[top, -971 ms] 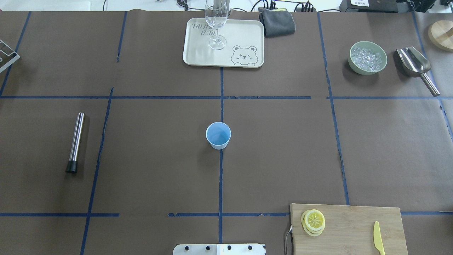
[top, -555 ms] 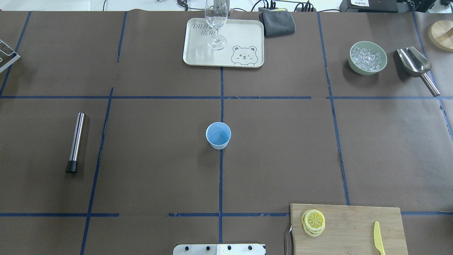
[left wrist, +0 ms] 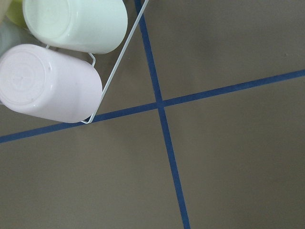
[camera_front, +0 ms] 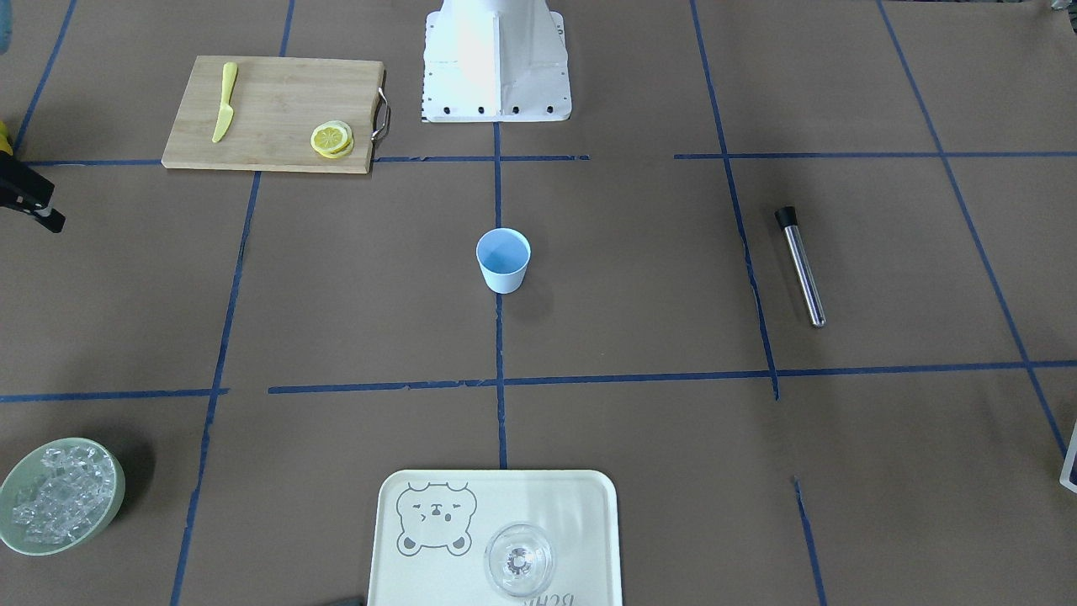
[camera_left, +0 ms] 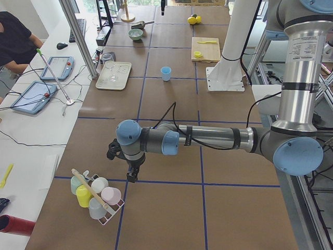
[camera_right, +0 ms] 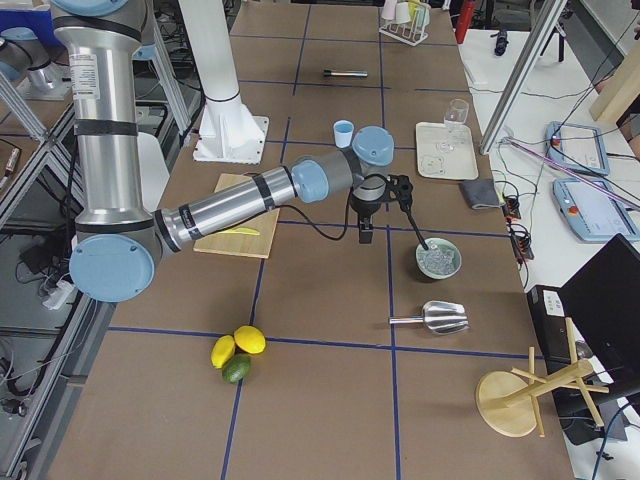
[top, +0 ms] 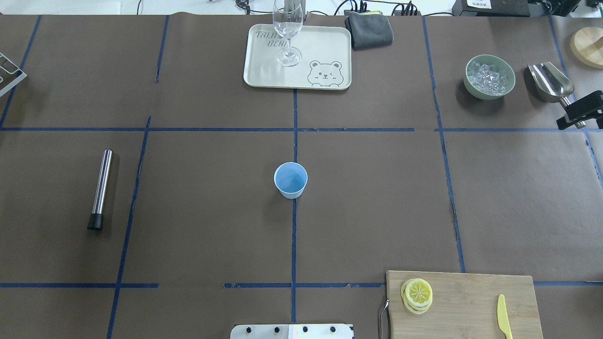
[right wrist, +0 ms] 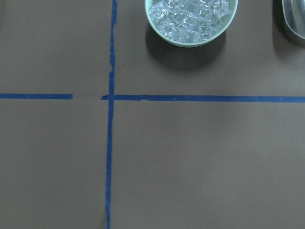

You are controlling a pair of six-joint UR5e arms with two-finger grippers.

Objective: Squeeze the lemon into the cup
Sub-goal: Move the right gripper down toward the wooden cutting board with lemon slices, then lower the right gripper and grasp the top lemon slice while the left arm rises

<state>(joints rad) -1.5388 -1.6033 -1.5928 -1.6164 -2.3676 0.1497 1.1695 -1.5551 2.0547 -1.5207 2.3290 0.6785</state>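
The light-blue cup (top: pixel 290 180) stands upright at the table's middle, also in the front view (camera_front: pixel 503 259). A stack of thin lemon slices (top: pixel 418 294) lies on the wooden cutting board's (top: pixel 471 301) left end, near the robot base. My right gripper (top: pixel 572 115) shows as a black shape at the overhead view's right edge, beside the scoop handle and far from lemon and cup; it is open. My left gripper (camera_left: pixel 132 174) hangs beside a cup rack (camera_left: pixel 96 195) at the table's far left end, seen only in the side view, open.
A yellow knife (top: pixel 503 315) lies on the board. A green bowl of ice (top: pixel 489 76) and a metal scoop (top: pixel 551 82) sit back right. A tray (top: pixel 320 47) with a wine glass (top: pixel 287 28) is back centre. A steel muddler (top: pixel 101 188) lies left.
My right gripper has come into the overhead view at its right edge, near the scoop handle. Cup, lemon slices and the other objects have not moved.
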